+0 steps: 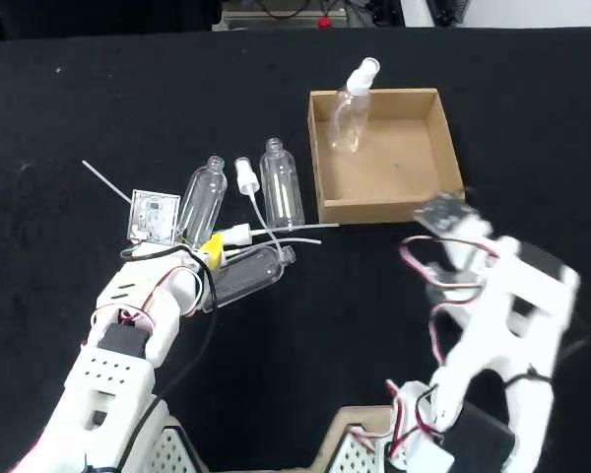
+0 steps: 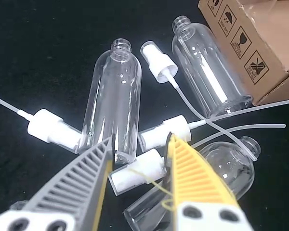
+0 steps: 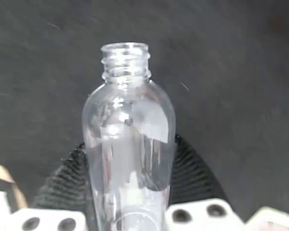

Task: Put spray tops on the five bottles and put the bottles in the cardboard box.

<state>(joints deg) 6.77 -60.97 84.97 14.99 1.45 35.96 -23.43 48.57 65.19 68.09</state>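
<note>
Three open clear bottles lie on the black table left of the cardboard box [image 1: 443, 148]: one [image 2: 113, 96], one by the box [image 2: 207, 72], and one nearest my left arm [image 2: 221, 168]. White spray tops with thin tubes lie among them [image 2: 156, 65] [image 2: 48, 127] [image 2: 164, 134]. My left gripper [image 2: 139, 142] is open, with its grey and yellow fingers on either side of a further spray top [image 2: 137, 173]. In the box a bottle with a spray top [image 1: 353, 108] leans against the far wall. My right gripper [image 3: 130, 192] is shut on a clear open bottle [image 3: 127, 125].
My right arm [image 1: 492, 296] stands in front of the box, near its right corner. The left arm [image 1: 128, 335] comes in from the lower left. A small square circuit board sits on the left arm, left of the bottles. Black table stretches to the far left and right.
</note>
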